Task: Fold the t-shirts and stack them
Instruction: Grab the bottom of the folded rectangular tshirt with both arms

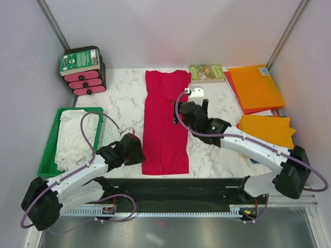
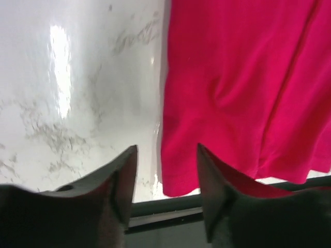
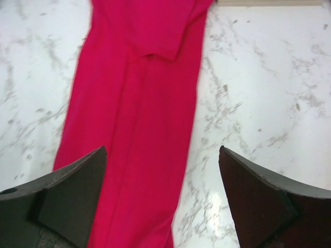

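The crimson t-shirt [image 1: 165, 124] lies in the middle of the top view, folded into a long narrow strip running from the far side of the marble table [image 1: 124, 98] down to its near edge. The left gripper [image 1: 132, 150] sits at the strip's lower left corner. In its wrist view, the left gripper [image 2: 166, 152] has its jaws slightly apart with nothing between them (the red hem [image 2: 232, 77] shows just past the tips). The right gripper [image 1: 187, 109] hangs over the strip's right edge, above centre frame. In its own view, the right gripper [image 3: 161, 152] is spread wide and holds nothing, with the shirt [image 3: 139, 103] below it.

A white t-shirt [image 1: 72, 139] lies crumpled in the green tray [image 1: 49, 147] at the left. A flat orange t-shirt [image 1: 256, 85] is at the upper right, a second orange t-shirt [image 1: 266, 129] lies below it, and a book [image 1: 207, 72] is beside them.
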{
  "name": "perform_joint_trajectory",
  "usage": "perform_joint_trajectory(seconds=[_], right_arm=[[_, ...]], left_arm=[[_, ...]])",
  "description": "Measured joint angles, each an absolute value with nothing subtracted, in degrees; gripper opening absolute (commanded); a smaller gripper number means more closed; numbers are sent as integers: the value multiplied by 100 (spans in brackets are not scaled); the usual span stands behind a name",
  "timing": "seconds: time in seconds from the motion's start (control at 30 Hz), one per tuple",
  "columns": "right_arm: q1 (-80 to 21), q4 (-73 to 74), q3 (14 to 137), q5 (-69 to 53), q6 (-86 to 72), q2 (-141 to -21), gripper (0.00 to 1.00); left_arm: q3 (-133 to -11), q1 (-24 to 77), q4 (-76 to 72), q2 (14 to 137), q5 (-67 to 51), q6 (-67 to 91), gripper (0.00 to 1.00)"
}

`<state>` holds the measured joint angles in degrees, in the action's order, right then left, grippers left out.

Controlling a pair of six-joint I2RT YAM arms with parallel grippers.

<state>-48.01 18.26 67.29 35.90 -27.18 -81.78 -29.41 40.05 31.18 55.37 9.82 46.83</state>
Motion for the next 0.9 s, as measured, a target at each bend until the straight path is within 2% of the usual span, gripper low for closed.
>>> perform_joint_trajectory(seconds=[0.07,0.23,0.33,0.47,0.7,0.9], right_arm=[[-5210,1802,6361,3747,-2797,-7789,96],[-5933,2222,5269,4215,-3404,-7341,95],[-6200,2504,4880,4366,-3743,-7210,94],[-6519,2707,4799,4539,-4119,-7129,94],[-6724,2858,4799,4676,-4539,-7124,94],[-6882,2899,4757,4692,-4790,-7183,94]], left_arm=[[-2724,4158,3251,5374,972,4882,62],[-2440,4681,3522,4901,1037,5358,47],[-2377,4807,3535,4825,1050,5524,43],[-2335,4836,3520,4967,1050,5627,43],[-2303,4925,3498,5063,1015,5758,50],[-2292,4965,3454,5107,1011,5765,49]])
